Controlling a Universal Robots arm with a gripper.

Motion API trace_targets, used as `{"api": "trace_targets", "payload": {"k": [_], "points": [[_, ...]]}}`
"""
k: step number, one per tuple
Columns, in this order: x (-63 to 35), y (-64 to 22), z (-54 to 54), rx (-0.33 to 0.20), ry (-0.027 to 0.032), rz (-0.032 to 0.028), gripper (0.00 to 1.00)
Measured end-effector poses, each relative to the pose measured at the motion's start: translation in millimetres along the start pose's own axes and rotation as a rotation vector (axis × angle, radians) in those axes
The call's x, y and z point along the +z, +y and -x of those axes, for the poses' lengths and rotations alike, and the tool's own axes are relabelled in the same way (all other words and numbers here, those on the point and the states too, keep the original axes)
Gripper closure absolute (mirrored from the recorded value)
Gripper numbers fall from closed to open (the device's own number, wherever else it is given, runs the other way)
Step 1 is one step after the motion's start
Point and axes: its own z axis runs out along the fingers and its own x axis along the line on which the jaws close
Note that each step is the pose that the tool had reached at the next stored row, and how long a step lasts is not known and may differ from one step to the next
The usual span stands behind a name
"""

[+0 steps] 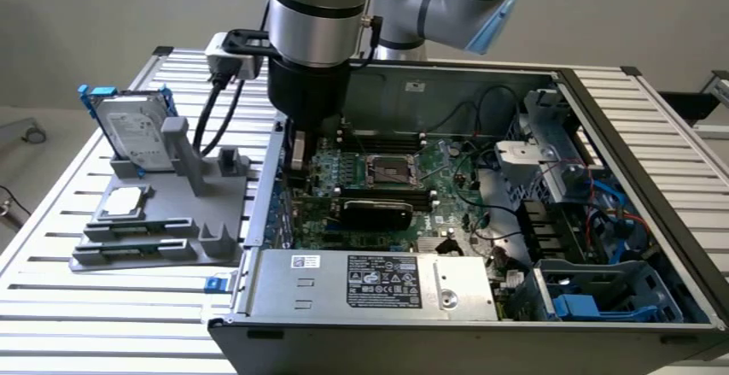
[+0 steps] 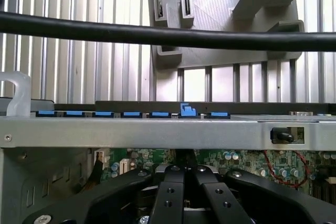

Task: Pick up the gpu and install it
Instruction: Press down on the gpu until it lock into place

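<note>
The gpu (image 1: pixel 376 213) sits low on the green motherboard inside the open computer case (image 1: pixel 638 136). Its glossy black shroud shows below the processor socket, and its bracket end points at the case wall on the exterior view's left. My gripper (image 1: pixel 299 166) reaches down inside that wall, above the card's bracket end. In the wrist view my gripper (image 2: pixel 184 182) has its black fingers (image 2: pixel 168 203) drawn together, and I see nothing between them. Green board shows just beyond them.
A grey fixture (image 1: pixel 171 238) outside the case holds a silver hard drive (image 1: pixel 135 131) in a blue frame and a square processor chip (image 1: pixel 123 202). The power supply (image 1: pixel 376 281) fills the case's near side. A black cable (image 2: pixel 157 35) crosses the wrist view above blue slot clips (image 2: pixel 131 114).
</note>
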Motion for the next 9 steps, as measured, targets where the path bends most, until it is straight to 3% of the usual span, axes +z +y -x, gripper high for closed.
{"api": "trace_targets", "payload": {"k": [9], "points": [[-0.5,0.1,0.0,0.009,-0.0012,0.0043,0.89]]}}
